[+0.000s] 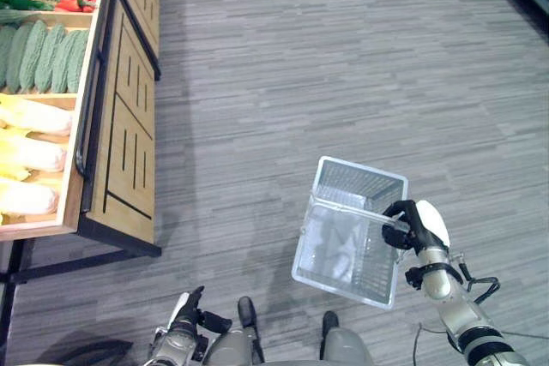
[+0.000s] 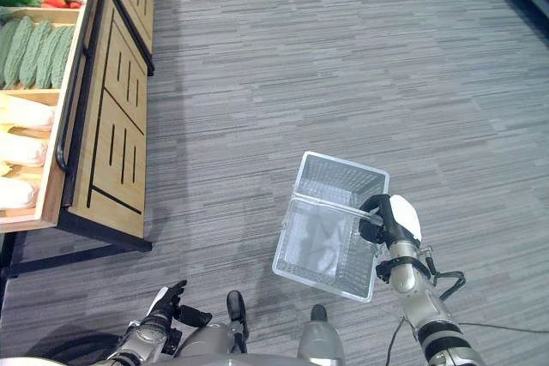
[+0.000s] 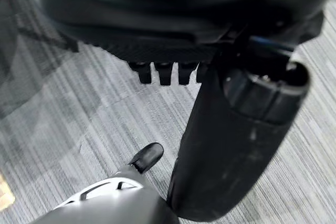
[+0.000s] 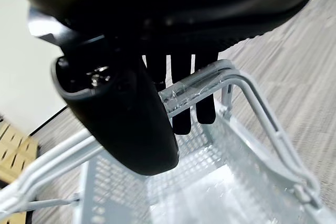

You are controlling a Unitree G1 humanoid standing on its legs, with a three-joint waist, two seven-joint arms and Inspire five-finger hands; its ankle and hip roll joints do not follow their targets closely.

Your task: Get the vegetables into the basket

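Grey floor, right hand (image 1: 418,222) gripping basket (image 1: 343,250) handle

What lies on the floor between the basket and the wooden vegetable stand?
Nothing: in the left eye view, bare grey floor separates the basket, held by the right hand, from the vegetable stand.

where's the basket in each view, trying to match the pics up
Left eye view: the clear plastic basket sits lower right of centre, its handle in the right robot hand.
Right eye view: lower centre-right.
Left wrist view: not in it.
Right wrist view: handle and perforated sides under the fingers.
Shared landmark: the wooden vegetable stand on the left.
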